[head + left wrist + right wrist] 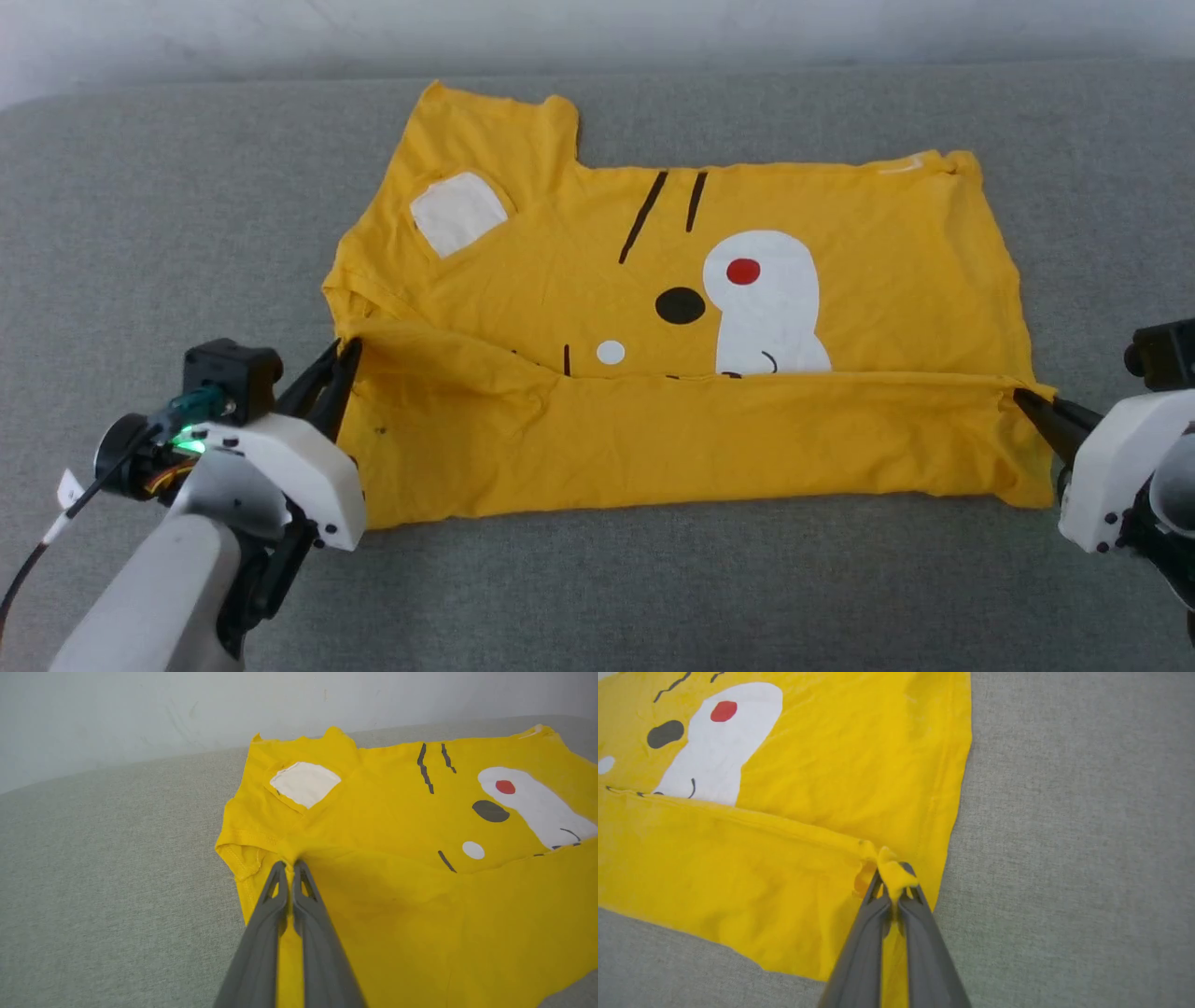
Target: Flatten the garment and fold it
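The mustard-yellow garment (672,308) lies print-up on the grey surface, its near part folded over the print as a plain yellow band (672,439). The fold edge crosses just below the white patch and black dot. My left gripper (345,353) is shut on the left end of that folded edge, seen pinching cloth in the left wrist view (290,864). At the right end my right gripper (1022,399) is shut on the corner, a small tuft of fabric bunched between its tips (893,877). A sleeve (485,121) sticks out at the far left.
The grey padded surface (187,205) extends on all sides of the shirt, with a pale wall (597,28) behind its far edge. Bare surface lies in front of the garment and to both sides.
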You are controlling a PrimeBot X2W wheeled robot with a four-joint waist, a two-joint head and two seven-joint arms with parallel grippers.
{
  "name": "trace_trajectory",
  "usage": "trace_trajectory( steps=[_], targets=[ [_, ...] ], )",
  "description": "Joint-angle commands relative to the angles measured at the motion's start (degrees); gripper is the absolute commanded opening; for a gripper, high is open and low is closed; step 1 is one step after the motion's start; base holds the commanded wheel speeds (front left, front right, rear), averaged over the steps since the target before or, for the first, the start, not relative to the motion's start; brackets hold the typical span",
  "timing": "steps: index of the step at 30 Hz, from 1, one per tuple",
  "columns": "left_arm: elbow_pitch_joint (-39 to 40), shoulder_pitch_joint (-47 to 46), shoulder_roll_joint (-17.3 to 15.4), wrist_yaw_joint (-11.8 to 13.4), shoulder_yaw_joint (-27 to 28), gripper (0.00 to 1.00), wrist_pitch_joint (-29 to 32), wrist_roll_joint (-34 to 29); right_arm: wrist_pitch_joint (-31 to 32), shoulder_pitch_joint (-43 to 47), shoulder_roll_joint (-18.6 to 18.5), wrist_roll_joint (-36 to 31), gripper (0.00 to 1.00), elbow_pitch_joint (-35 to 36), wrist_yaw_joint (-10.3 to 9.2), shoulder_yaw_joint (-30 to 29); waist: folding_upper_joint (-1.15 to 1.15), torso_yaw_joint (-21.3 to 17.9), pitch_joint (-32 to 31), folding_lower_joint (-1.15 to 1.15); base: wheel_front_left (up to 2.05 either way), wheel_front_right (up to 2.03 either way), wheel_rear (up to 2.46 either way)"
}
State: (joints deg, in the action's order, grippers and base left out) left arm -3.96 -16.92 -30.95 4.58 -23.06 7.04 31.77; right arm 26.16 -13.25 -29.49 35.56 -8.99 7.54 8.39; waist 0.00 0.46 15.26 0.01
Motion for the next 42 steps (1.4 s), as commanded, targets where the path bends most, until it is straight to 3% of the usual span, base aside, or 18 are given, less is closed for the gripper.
trace_trajectory(
  steps=[1, 4, 5, 6, 7, 8, 14, 18, 24, 32, 42],
  targets=[
    [-0.53, -0.95, 0.33, -0.21, -0.23, 0.00, -0.15, -0.38, -0.20, -0.88, 0.01, -0.28, 0.00, -0.45, -0.05, 0.21, 0.00, -0.18, 0.71, -0.01, 0.00, 0.00, 0.00],
    [-3.99, -2.15, 1.50, -0.33, -0.99, 0.00, -0.65, -0.69, -1.47, -2.64, 0.66, -0.76, 0.00, -3.35, -0.05, 1.11, 0.00, -0.23, 0.97, -0.01, 0.00, 0.00, 0.00],
    [-5.06, -2.43, 1.97, -0.37, -1.07, 0.00, -0.90, -0.53, -2.48, -3.21, 0.96, -1.34, 0.13, -4.43, -0.05, 1.09, 0.00, -0.24, 0.92, -0.01, 0.00, 0.00, 0.00],
    [-6.09, -2.68, 2.43, -0.33, -1.08, 0.04, -1.15, -0.34, -3.43, -3.68, 1.34, -1.92, 1.00, -5.71, -0.05, 0.97, 0.00, -0.22, 0.81, -0.01, 0.00, 0.00, 0.00],
    [-7.09, -2.98, 2.96, -0.10, -0.97, 0.56, -1.60, -0.22, -4.29, -4.03, 1.65, -2.30, 1.00, -6.64, -0.05, 1.33, 0.00, -0.10, 0.60, -0.01, 0.00, 0.00, 0.00],
    [-8.07, -3.24, 3.46, 0.06, -0.92, 1.00, -2.03, -0.11, -4.98, -4.21, 2.00, -2.24, 1.00, -7.38, -0.05, 1.80, 0.00, 0.04, 0.25, -0.01, 0.00, 0.00, 0.00],
    [-10.54, -3.22, 6.16, 0.71, 0.95, 1.00, -5.26, 2.48, -8.28, -3.71, 2.42, -2.63, 1.00, -9.03, -0.05, 3.26, 0.00, 0.38, -3.44, -0.01, 0.00, 0.00, 0.00],
    [-9.04, -0.36, 7.36, 2.12, 1.75, 1.00, -5.15, 4.45, -7.87, -1.43, 3.71, -3.77, 1.00, -8.47, -0.05, 1.07, 0.00, 0.47, -6.35, -0.01, 0.00, 0.00, 0.00],
    [-3.17, 7.11, 8.61, 7.33, 2.63, 1.00, -3.66, 6.16, -2.92, 3.87, 10.91, -11.21, 1.00, -5.31, -0.05, -8.60, 0.00, 0.12, -8.75, -0.01, 0.00, 0.00, 0.00],
    [3.67, 13.22, 6.48, 14.52, 0.16, 1.00, 2.94, 2.97, 4.47, 10.96, 22.85, -19.65, 1.00, 6.01, -0.05, -17.42, 0.00, 0.16, -8.20, -0.01, 0.00, 0.00, 0.00],
    [2.85, 14.23, 3.38, 21.18, -1.06, 1.00, 10.44, -0.59, 6.73, 14.19, 26.28, -20.91, 1.00, 14.22, -0.05, -20.13, 0.00, -1.38, -4.67, -0.01, 0.00, 0.00, 0.00]
  ],
)
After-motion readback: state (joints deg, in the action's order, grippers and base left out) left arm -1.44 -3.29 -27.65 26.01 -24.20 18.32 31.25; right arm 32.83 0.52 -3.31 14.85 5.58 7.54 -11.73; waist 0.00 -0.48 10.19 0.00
